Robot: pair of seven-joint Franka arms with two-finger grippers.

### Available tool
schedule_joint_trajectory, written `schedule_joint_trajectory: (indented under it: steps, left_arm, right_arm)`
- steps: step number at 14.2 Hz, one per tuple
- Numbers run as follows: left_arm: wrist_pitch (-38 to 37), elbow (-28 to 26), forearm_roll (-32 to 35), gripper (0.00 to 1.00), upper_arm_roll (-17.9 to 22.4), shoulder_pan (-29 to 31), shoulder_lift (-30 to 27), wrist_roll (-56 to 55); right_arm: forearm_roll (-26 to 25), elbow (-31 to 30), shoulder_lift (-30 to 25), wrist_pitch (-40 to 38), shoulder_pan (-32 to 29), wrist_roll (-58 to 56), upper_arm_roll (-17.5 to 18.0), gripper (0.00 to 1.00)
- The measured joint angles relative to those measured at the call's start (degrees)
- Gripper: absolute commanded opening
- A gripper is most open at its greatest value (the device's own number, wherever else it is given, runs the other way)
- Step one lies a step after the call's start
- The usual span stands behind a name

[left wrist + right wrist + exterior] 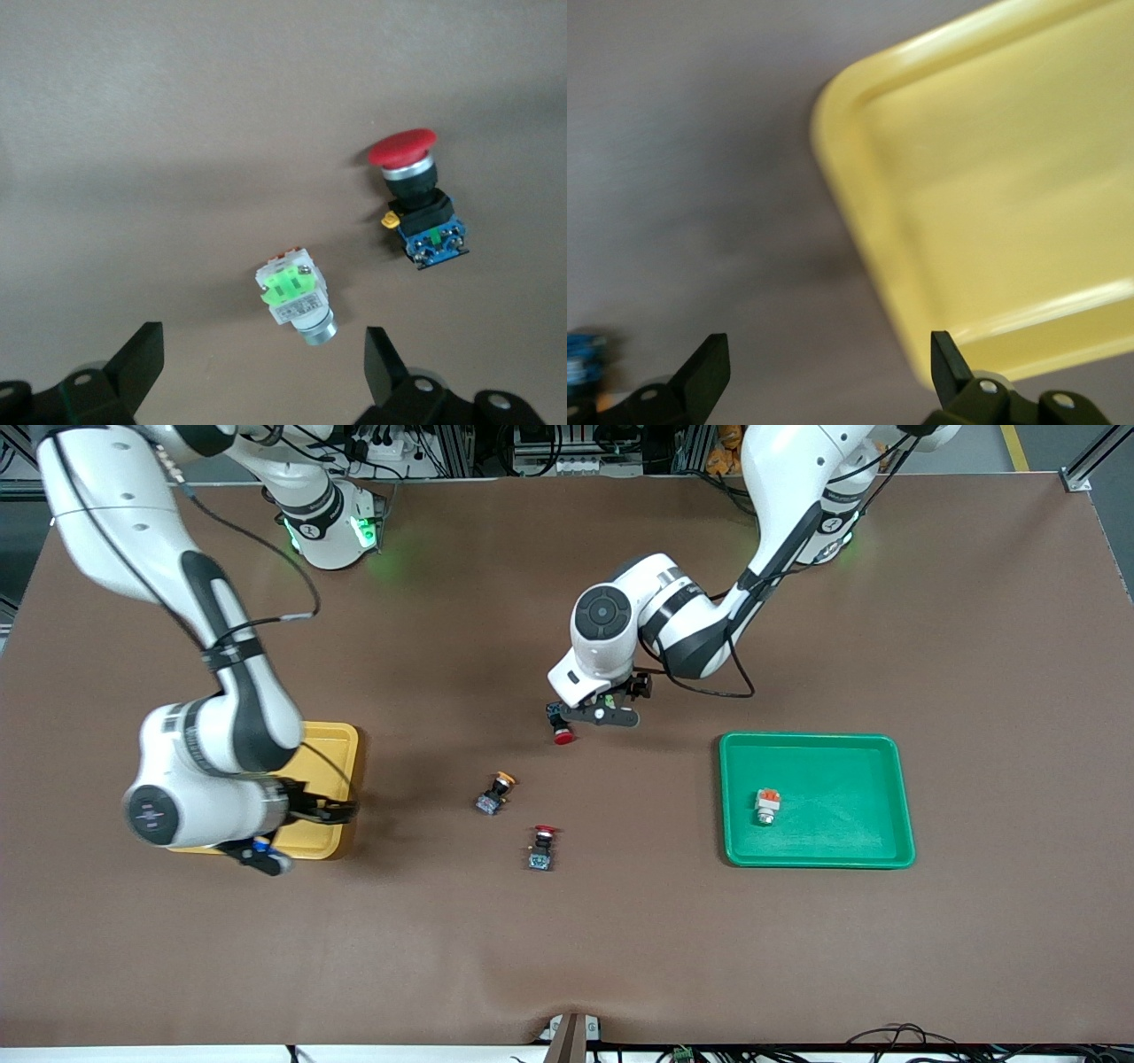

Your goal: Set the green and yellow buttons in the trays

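Note:
A white-grey switch with a green block [295,297] lies on the table just ahead of my open left gripper [263,343], between the lines of its fingers. In the front view that gripper [602,714] hangs low over the table's middle and hides most of the switch. A dark switch with an orange-yellow cap [494,793] lies nearer the front camera. The green tray [728,797] holds a white switch with an orange block [767,806]. My right gripper [266,857] is open and empty at the near corner of the yellow tray [347,737], which takes up the right part of the right wrist view.
A red-capped dark switch [416,199] lies beside the green-block switch [561,732]. Another red-capped switch [541,848] lies near the yellow-capped one. A small blue thing [580,367] shows at the edge of the right wrist view.

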Motion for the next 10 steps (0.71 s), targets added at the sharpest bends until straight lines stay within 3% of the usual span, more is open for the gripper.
schedule_joint_trajectory:
  steps: [6,10]
  left_arm:
    - [10.89,-7.61,7.45,1.0,0.17,-1.63,-0.48,-0.3]
    - [15.42,-9.35,8.06,1.0,0.71,-1.42,0.82,-2.31]
  right_arm:
    - [3.28,0.52,0.68,10.08,10.64,15.53,0.07,1.0]
    - [3.21,0.36,4.86,21.44,18.15,22.12,-0.24,1.0]
